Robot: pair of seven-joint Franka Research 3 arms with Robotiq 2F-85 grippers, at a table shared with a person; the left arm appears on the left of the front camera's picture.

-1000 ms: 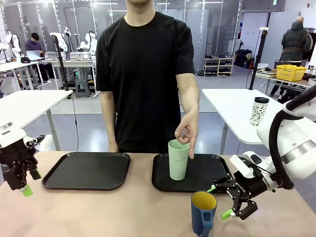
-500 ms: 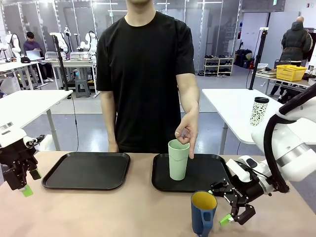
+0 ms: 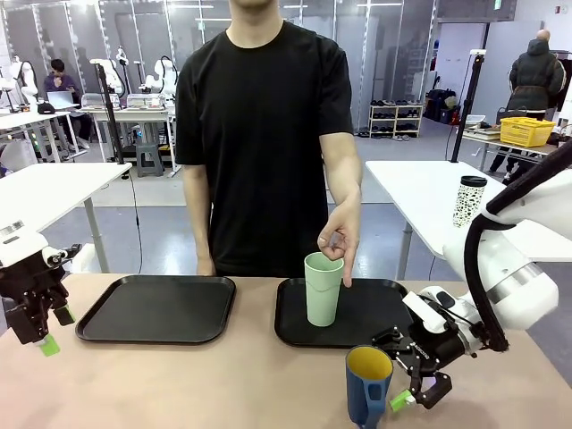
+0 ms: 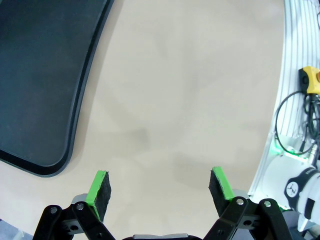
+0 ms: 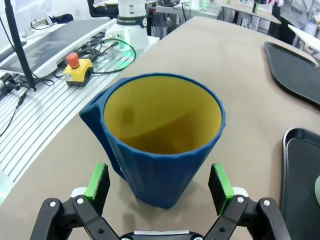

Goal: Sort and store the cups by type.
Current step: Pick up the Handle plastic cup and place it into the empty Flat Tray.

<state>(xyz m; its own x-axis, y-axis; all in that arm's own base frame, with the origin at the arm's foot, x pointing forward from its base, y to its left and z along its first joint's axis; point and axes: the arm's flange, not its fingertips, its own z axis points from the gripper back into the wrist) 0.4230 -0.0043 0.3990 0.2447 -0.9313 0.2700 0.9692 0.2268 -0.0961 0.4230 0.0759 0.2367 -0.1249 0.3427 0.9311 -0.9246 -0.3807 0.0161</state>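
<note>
A tall pale green tumbler (image 3: 323,288) stands upright on the right black tray (image 3: 375,315). The person's hand (image 3: 339,246) hangs just over its rim, one finger pointing down beside it. The dark blue mug (image 3: 368,384) with yellow inside stands on the table near the front edge. My right gripper (image 3: 393,374) is open, right beside the mug. In the right wrist view the mug (image 5: 162,145) stands upright close ahead, its base between the green pads (image 5: 98,181) of the gripper (image 5: 159,182). My left gripper (image 3: 55,331) hangs open at the far left, nothing between its fingers (image 4: 100,187).
An empty left black tray (image 3: 156,308) lies beside the left gripper; its corner (image 4: 40,85) shows in the left wrist view. A patterned lidded cup (image 3: 468,201) stands on the white side table. A yellow stop button box (image 5: 77,65) and cables lie past the table's edge.
My right gripper has moved left and lower, closing in on the blue mug, still open. The left arm, the tumbler and the person's hand have stayed put.
</note>
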